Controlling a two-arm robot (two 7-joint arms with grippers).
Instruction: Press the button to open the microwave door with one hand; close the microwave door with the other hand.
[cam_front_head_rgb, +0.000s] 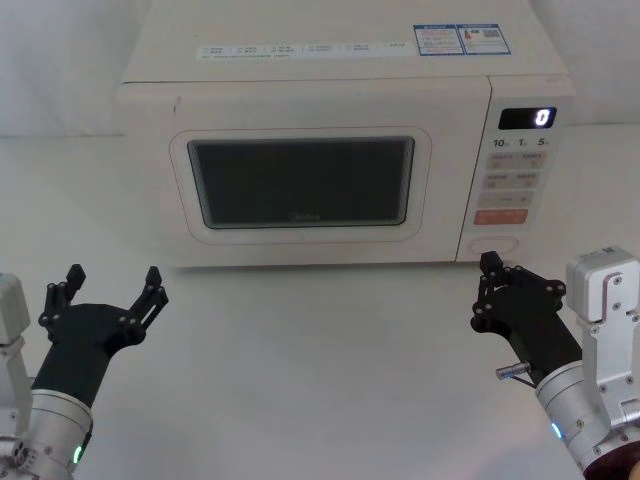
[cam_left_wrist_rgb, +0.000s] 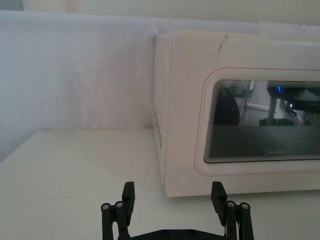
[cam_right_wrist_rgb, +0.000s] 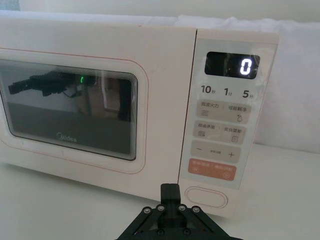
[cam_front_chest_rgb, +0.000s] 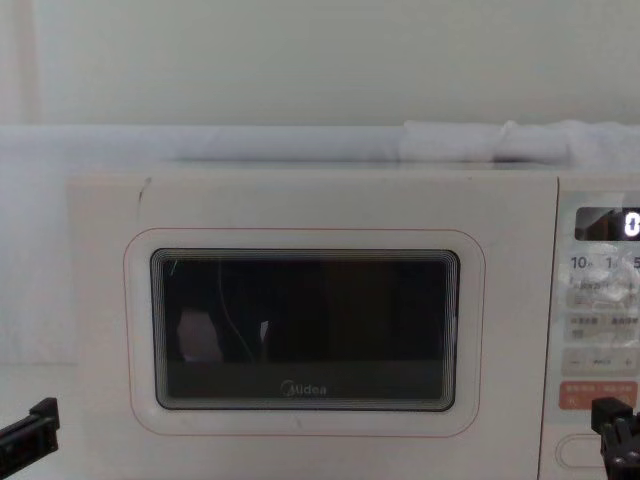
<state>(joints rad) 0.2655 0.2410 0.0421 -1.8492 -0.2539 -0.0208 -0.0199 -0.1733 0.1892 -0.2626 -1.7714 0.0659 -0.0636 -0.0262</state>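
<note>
The cream microwave door (cam_front_head_rgb: 300, 250) with its dark window is flush with the oven body, as the chest view (cam_front_chest_rgb: 305, 440) also shows. The wide pill-shaped button (cam_front_head_rgb: 493, 244) sits at the bottom of the control panel. My right gripper (cam_front_head_rgb: 488, 265) is shut, its fingers pressed together into one tip. That tip hovers just in front of the button (cam_right_wrist_rgb: 206, 197), slightly toward the door side (cam_right_wrist_rgb: 170, 192), with a small gap. My left gripper (cam_front_head_rgb: 112, 280) stands open above the table, in front of the door's left lower corner (cam_left_wrist_rgb: 172, 192).
The microwave stands on a white table (cam_front_head_rgb: 320, 350) against a white wall. Its control panel (cam_right_wrist_rgb: 227, 125) has a display reading 0, small grey keys and an orange-red key (cam_right_wrist_rgb: 212, 169) just above the button. Bare table lies between the two arms.
</note>
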